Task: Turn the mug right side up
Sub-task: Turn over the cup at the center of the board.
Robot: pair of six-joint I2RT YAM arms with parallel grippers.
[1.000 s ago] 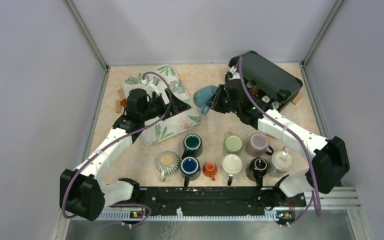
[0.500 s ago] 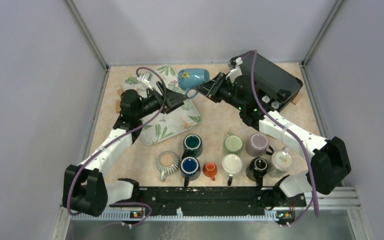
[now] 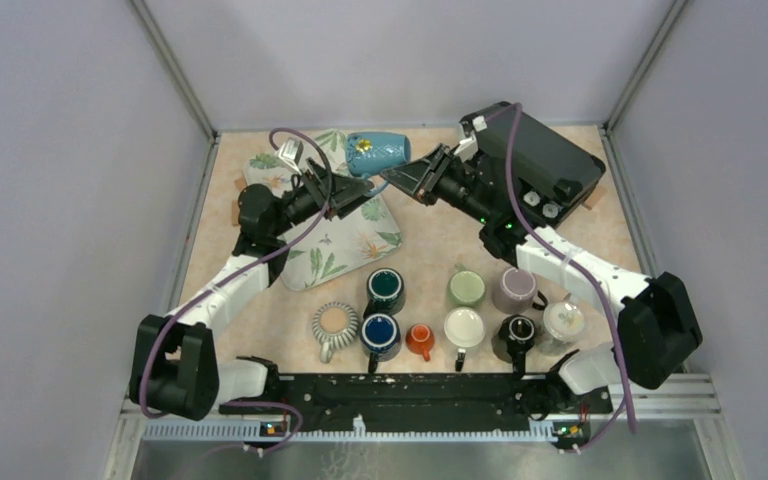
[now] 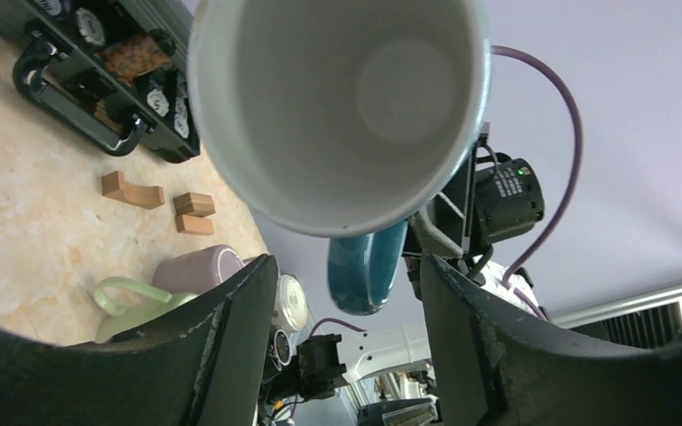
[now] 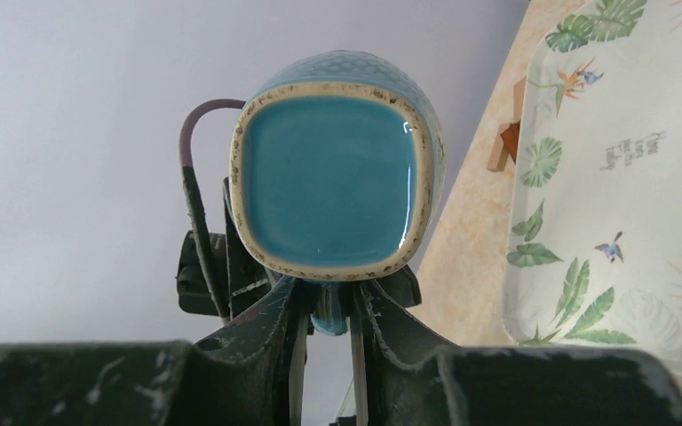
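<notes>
Mug (image 3: 378,153) now aloft, axis horiz., mouth left

In your left wrist view the mug (image 4: 337,106) runs off the top edge — its upper rim is cut away, and its body covers only part of the right arm (image 4: 504,191) behind it. From the right wrist, the handle shows between the right fingers (image 5: 271,328). From above, you can't tell whether the left fingers (image 3: 350,188) touch the mug — too small.
</notes>
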